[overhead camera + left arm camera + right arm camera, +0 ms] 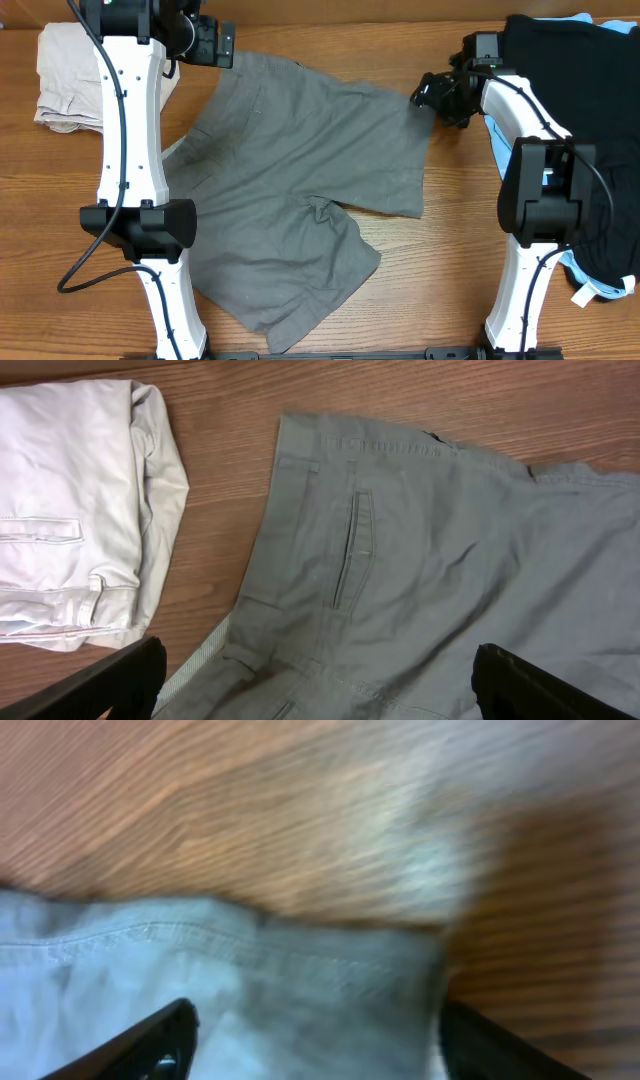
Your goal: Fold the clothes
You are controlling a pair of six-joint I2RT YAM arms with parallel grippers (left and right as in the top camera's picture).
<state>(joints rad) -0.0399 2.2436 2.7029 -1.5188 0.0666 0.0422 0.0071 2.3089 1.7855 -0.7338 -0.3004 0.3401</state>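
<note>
Shorts (pixel 300 190) of mid-grey woven cloth, spread loosely over the wooden table (pixel 450 270) between the two grippers, one leg rumpled and turned toward the near edge.

Left gripper (pixel 225 45) above the waistband end, fingers (pixel 110 682) set wide apart, holding nothing, clear of the cloth. Directly beneath it in the wrist view: waistband (pixel 390 445) with a belt loop (pixel 297 463), and a slit back pocket (pixel 350 550) running lengthwise just ahead of the fingers. Off to that gripper's left, apart from the shorts with bare wood between, a folded beige garment (pixel 70 500) (a pocket seam showing on its top face).

Right gripper (pixel 425 96) down low at the outer corner of the other leg. Wrist view badly blurred, yet plain enough: fingers (pixel 140 1045) parted, stitched hem (pixel 250 945) of the grey cloth lying across the gap between them, bare wood beyond the hem. Not pinched on the cloth; whether the fingertips touch it — impossible to tell.

Behind the right gripper, alongside its arm, a black garment (pixel 580 90) heaped over that side of the table, with light-blue cloth (pixel 497 145) showing at its edge next to the arm.
</note>
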